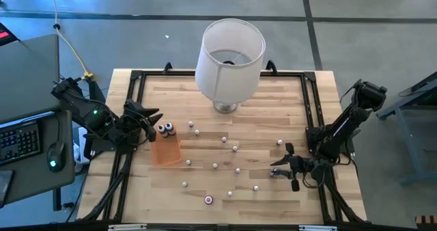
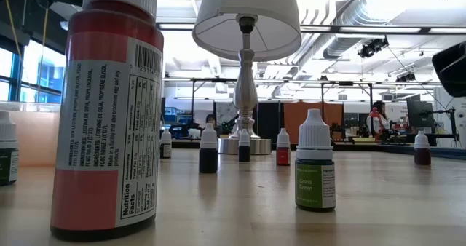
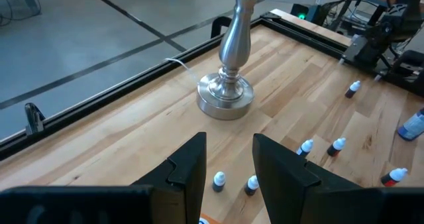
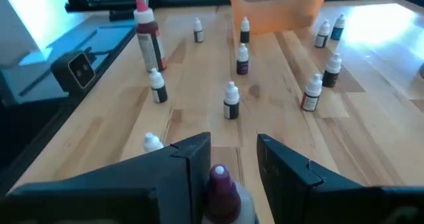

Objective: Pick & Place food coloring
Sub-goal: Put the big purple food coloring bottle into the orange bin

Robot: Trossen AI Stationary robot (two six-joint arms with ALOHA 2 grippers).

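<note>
Pick step: right gripper (image 4: 233, 159) low at table, jaws parted astride a purple-capped food coloring bottle (image 4: 220, 184), apparently not yet clamped. Next: closing, lifting, carrying to orange tray (image 1: 166, 152) (beneath left gripper (image 1: 151, 119), open, two bottles below).

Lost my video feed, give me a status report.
Right gripper low at the table's right side, a purple-capped bottle between its fingers. Left gripper open above the orange tray. Bottles scattered; lamp behind, clear.
</note>
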